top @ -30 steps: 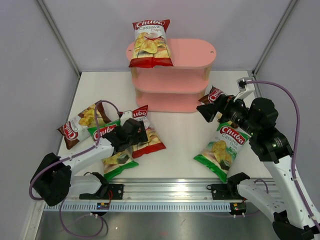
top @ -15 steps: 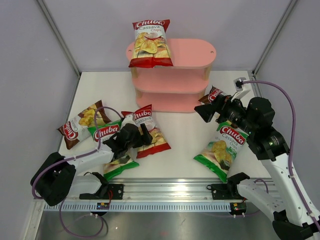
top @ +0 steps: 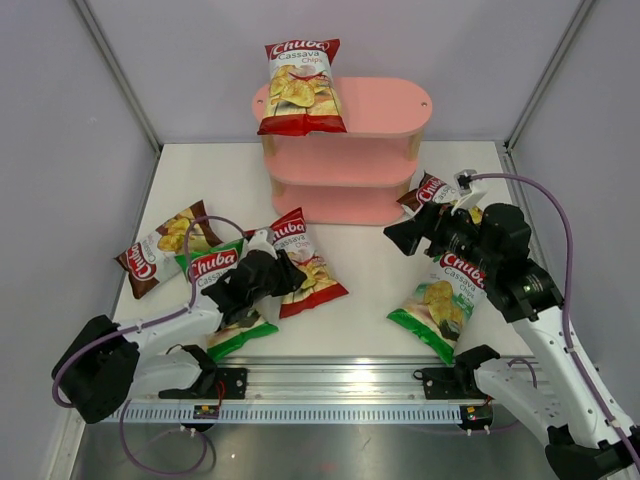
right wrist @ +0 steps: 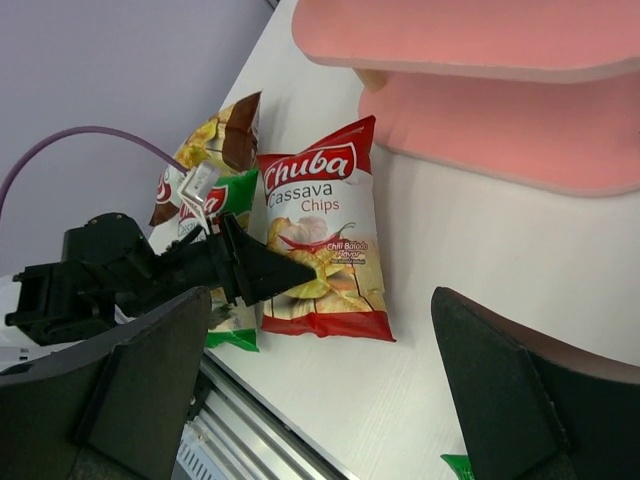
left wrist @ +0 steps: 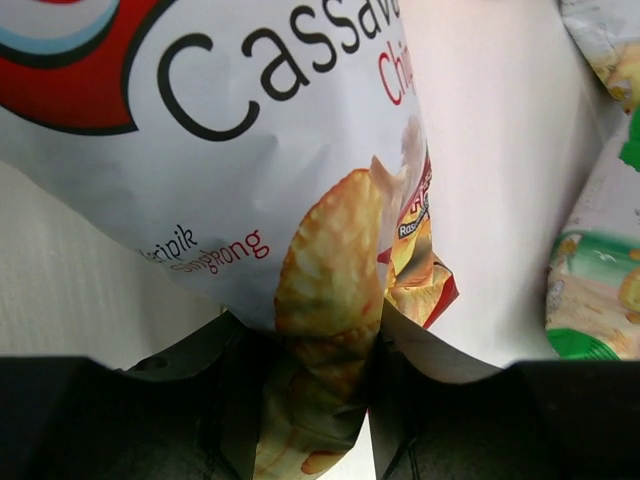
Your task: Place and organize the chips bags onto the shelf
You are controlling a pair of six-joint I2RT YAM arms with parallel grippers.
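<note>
One red chips bag (top: 301,88) stands upright on the left end of the pink shelf's (top: 385,105) top board. A second red chips bag (top: 312,268) lies on the table. My left gripper (top: 284,276) is shut on its lower left edge. The left wrist view shows that bag (left wrist: 250,150) crumpled between the two fingers of the left gripper (left wrist: 315,340). My right gripper (top: 404,236) hangs open over the table right of centre, holding nothing. In its own view the right gripper (right wrist: 322,330) looks down on the red bag (right wrist: 320,230) and the shelf (right wrist: 480,40).
A green bag (top: 212,266) and a dark brown bag (top: 160,245) lie at the left, the green one partly under my left arm. Another green bag (top: 445,300) lies at the right, and a brown bag (top: 428,187) behind my right arm. A metal rail (top: 330,385) runs along the near edge.
The left gripper's jaws have shut onto the red bag on the table, and the bag has shifted slightly right. The right gripper has moved a little left, still open.
</note>
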